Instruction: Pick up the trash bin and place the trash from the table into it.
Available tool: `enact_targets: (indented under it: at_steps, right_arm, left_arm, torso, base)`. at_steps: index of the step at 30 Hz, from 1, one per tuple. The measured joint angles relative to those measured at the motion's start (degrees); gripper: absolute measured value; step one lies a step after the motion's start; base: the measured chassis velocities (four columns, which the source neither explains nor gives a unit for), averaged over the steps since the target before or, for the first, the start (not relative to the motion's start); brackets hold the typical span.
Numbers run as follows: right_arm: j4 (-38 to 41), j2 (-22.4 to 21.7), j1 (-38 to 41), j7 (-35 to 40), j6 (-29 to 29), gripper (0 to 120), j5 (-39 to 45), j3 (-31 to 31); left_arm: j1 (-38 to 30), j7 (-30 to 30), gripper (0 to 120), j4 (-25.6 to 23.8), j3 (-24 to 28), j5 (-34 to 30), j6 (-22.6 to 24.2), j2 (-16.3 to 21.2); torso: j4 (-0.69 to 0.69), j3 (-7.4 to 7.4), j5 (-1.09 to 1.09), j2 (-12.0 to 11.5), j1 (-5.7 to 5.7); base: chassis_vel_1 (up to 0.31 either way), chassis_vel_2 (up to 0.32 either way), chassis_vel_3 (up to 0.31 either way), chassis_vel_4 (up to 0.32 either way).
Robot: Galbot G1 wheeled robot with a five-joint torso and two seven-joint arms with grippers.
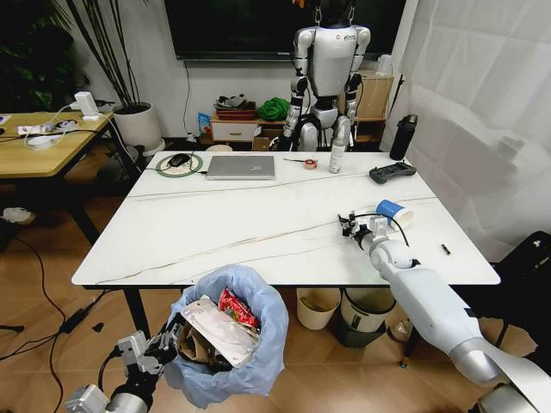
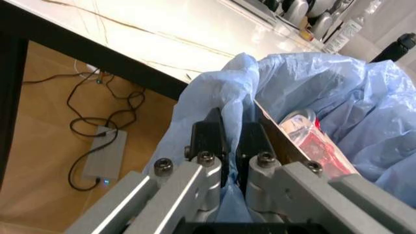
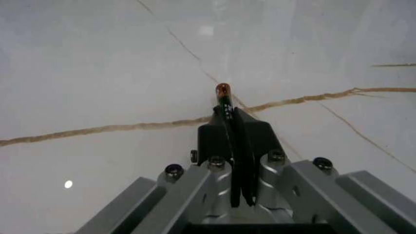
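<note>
Trash bin (image 1: 225,344) hangs below the table's (image 1: 258,232) near edge, your left gripper (image 2: 231,141) pinching its rim and blue bag. Your right gripper (image 3: 233,127) hovers above the tabletop, clamped on a thin dark stick (image 3: 224,100), beside the paper cup (image 1: 393,212).

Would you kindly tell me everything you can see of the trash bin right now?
The trash bin is held in front of the near edge of the table, below its top. A crinkly, light-blue, see-through plastic bag lines it and bulges over the rim, hiding the bin's body. The left gripper is shut on the bag-covered rim. Inside lie brown cardboard, a flat pale packet and a red wrapper.
</note>
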Motion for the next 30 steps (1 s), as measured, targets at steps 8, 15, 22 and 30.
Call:
enact_targets:
  at_steps: [8, 15, 22, 30]
  right_arm:
    - [21.03, -5.86, -4.07, 0.86, -1.44, 0, 12.75, 1.84]
    - [44.95, -11.44, -13.34, -0.33, -0.16, 0, 20.45, -0.89]
    - [59.38, -12.91, -20.08, 0.22, 2.15, 0, 17.93, -14.43]
    - [55.33, -11.43, -20.04, 1.97, 2.40, 4, 12.00, -22.11]
  left_arm:
    - [-0.04, -0.03, 0, 0.01, 0.00, -0.18, 0.00, 0.09]
    - [-0.04, -0.05, 0, -0.09, -0.10, -0.27, 0.02, 0.15]
    - [-0.18, -0.17, 0, -0.40, -0.13, -0.21, 0.14, -0.18]
    - [-0.15, -0.21, 0, -0.80, -0.13, 0.07, 0.16, -0.52]
  torso:
    - [0.00, 0.00, -0.01, -0.01, 0.01]
    - [0.00, -0.02, -0.02, 0.00, 0.00]
    - [0.00, -0.02, -0.03, 0.00, -0.02]
    - [0.01, -0.01, -0.02, 0.00, 0.00]
  base:
    - [0.000, 0.000, 0.000, 0.000]
    - [0.000, 0.000, 0.000, 0.000]
    - [0.000, 0.000, 0.000, 0.000]
    - [0.000, 0.000, 0.000, 0.000]
